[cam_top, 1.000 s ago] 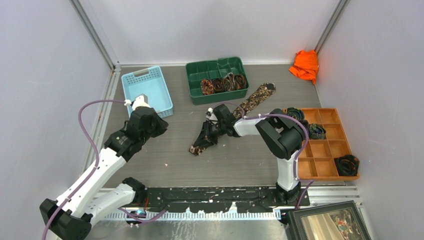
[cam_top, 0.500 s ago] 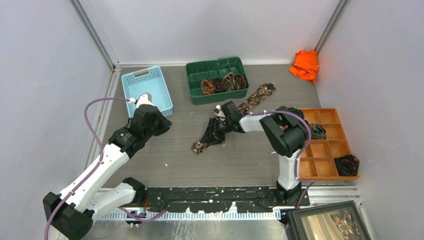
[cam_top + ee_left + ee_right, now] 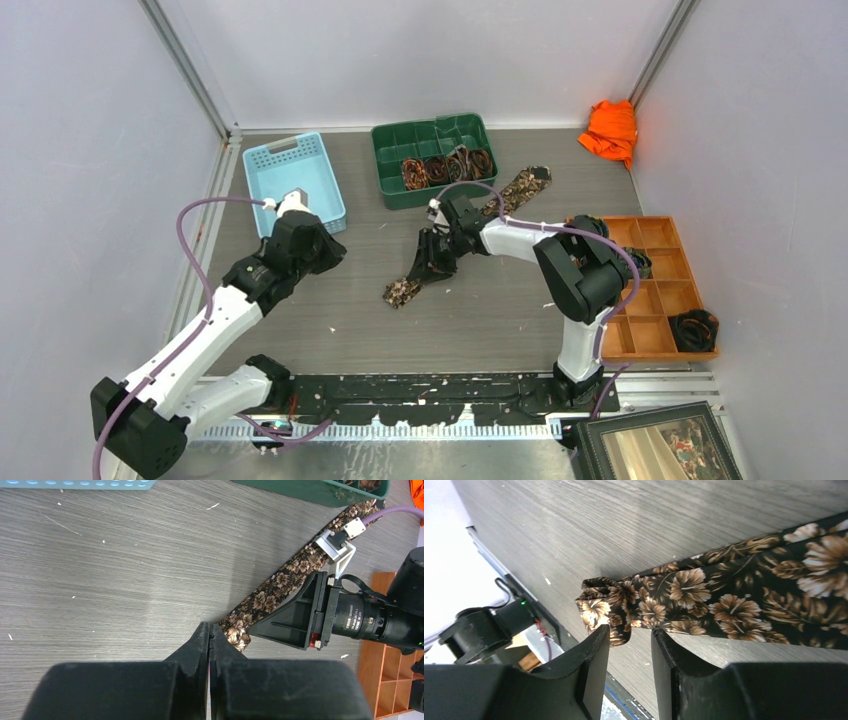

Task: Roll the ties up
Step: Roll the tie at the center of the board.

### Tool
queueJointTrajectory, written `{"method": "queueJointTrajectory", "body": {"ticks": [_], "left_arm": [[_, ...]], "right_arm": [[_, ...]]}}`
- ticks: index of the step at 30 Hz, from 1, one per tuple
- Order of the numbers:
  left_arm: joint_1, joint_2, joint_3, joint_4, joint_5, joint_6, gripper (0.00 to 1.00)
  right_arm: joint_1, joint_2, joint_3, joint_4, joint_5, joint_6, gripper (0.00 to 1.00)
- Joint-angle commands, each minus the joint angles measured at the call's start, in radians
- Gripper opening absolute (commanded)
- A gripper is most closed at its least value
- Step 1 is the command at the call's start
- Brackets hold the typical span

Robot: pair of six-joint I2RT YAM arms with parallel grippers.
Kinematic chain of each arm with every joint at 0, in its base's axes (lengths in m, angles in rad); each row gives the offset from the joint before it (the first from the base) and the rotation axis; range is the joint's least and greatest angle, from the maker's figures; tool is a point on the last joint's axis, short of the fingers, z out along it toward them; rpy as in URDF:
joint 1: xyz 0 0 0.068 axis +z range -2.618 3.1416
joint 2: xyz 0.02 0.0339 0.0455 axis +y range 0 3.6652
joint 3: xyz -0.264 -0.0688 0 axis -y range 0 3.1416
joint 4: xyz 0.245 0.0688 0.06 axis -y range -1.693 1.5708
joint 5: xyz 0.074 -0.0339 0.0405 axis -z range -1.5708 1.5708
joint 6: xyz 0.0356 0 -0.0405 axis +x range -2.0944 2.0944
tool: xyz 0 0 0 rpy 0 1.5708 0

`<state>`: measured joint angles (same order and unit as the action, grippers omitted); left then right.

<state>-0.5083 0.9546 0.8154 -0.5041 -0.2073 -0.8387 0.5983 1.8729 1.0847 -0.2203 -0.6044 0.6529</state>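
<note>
Likely lab: white-panelled robot cell (image 3: 430,60)

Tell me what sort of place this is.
Probably a robot lab enclosure: white walls on aluminium framing box in the table, two arms bolted at its edge, compartment trays holding coiled ties.

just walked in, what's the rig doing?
Rolling ties. The right gripper sits low over the curled narrow end of a floral tie that lies stretched across the table, jaws apart, gripping nothing. The left gripper hovers off to the left of that end, jaws shut and empty. Several rolled ties sit in the green tray.
</note>
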Motion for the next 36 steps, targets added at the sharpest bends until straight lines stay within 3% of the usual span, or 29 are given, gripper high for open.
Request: {"method": "queueJointTrajectory", "body": {"ticks": [1, 7, 11, 14, 16, 17, 28, 36], "left_arm": [[0.004, 0.001, -0.017, 0.072, 0.011, -0.015, 0.00], [0.004, 0.060, -0.059, 0.152, 0.033, -0.004, 0.00], [0.004, 0.186, -0.108, 0.314, 0.079, 0.013, 0.00], [0.004, 0.296, -0.125, 0.437, 0.157, 0.005, 0.00], [0.004, 0.371, -0.143, 0.520, 0.196, -0.016, 0.00], [0.004, 0.397, -0.150, 0.562, 0.202, -0.026, 0.00], [0.004, 0.670, -0.178, 0.804, 0.407, -0.101, 0.00], [0.002, 0.655, -0.243, 0.811, 0.400, -0.115, 0.00]], "right_arm": [[0.021, -0.044, 0.067, -0.124, 0.114, -0.106, 0.41], [0.029, -0.017, 0.084, -0.165, 0.190, -0.128, 0.33], [0.070, -0.143, 0.032, -0.148, 0.353, -0.143, 0.29], [0.088, -0.204, 0.001, -0.182, 0.404, -0.137, 0.15], [0.087, -0.227, -0.046, -0.157, 0.369, -0.102, 0.02], [0.088, -0.237, -0.074, -0.132, 0.337, -0.082, 0.01], [0.132, -0.221, -0.307, 0.154, 0.205, 0.075, 0.01], [0.143, -0.155, -0.283, 0.240, 0.180, 0.104, 0.01]]}}
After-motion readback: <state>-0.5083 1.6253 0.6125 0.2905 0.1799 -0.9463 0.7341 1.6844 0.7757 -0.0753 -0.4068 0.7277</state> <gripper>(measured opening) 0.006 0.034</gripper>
